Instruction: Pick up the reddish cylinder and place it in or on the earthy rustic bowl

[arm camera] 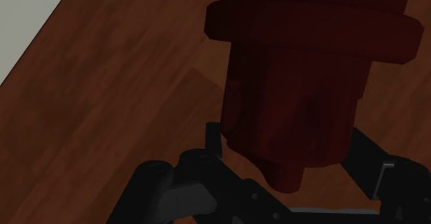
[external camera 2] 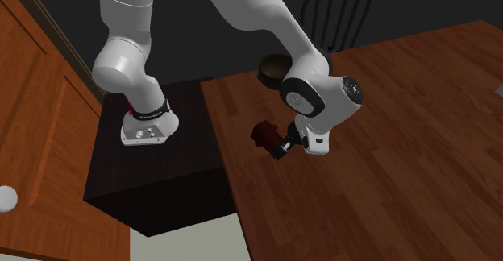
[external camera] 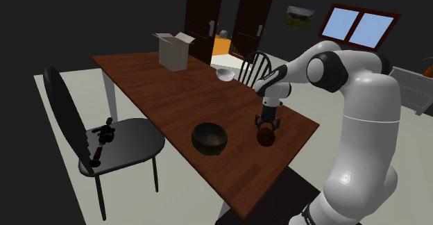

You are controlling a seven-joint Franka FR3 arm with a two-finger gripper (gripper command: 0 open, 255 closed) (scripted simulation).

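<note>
The black gripper point(external camera: 266, 126) pinches the dark red cylinder point(external camera: 266, 139) on the wooden table point(external camera: 153, 85). The dark bowl point(external camera: 209, 137) sits near, toward the shoulder view's left, with bare wood between them.

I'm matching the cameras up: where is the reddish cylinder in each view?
Shoulder view: reddish cylinder beneath the gripper, right of the dark bowl.
Second exterior view: centre, by the wooden table edge.
Wrist view: close up, at the gripper.
Shared landmark: the wooden table.

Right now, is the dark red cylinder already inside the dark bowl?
No, the dark red cylinder is outside the dark bowl, beside it over the table, at the gripper.
</note>
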